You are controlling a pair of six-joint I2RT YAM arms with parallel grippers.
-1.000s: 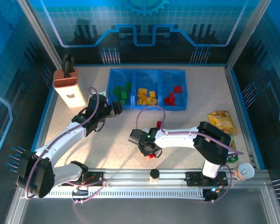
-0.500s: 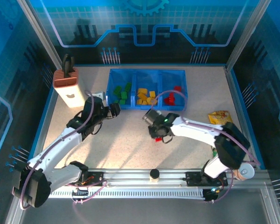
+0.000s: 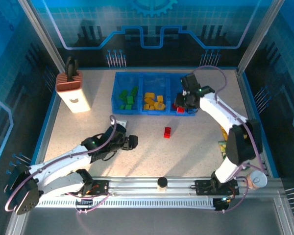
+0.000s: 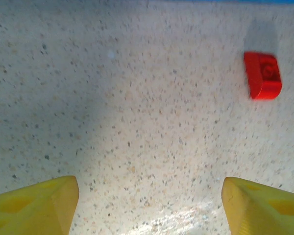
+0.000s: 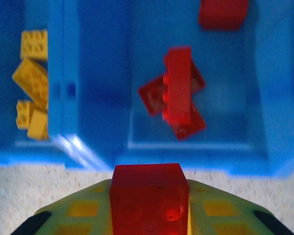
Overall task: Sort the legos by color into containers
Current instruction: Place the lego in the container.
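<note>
Knife block (image 3: 73, 91): white and brown, we see it upright at 10 o'clock on the table (image 3: 186, 156), well apart from the tray.
Left gripper (image 3: 131, 142): low over the speckled table at about 7 o'clock in the top view. In its wrist view we find the two yellow fingers (image 4: 34, 205) spread wide, with bare table between them and nothing held.
Blue tray (image 3: 157, 81): at 12 o'clock on the table, with three compartments joined in a row.
Green legos (image 3: 128, 98): a small cluster in the tray's left compartment.
Yellow-orange legos (image 3: 154, 102): a pile in the middle compartment. We also catch them at 9 o'clock in the right wrist view.
Loose red lego (image 3: 167, 132): alone on the table in front of the tray. It lies at 2 o'clock from the left gripper and apart from it, and we see it at 2 o'clock in the left wrist view.
Red legos (image 5: 179, 93): several lie crossed over one another in the right compartment, with one more at 12 o'clock by the far wall.
Right gripper (image 3: 180, 104): over the near wall of the right compartment, at 1 o'clock from the loose red lego. We see its fingers closed on a brick.
Held red lego (image 5: 149, 193): clamped between the pads at 6 o'clock in the right wrist view, just short of the tray's near wall and not yet in the compartment.
</note>
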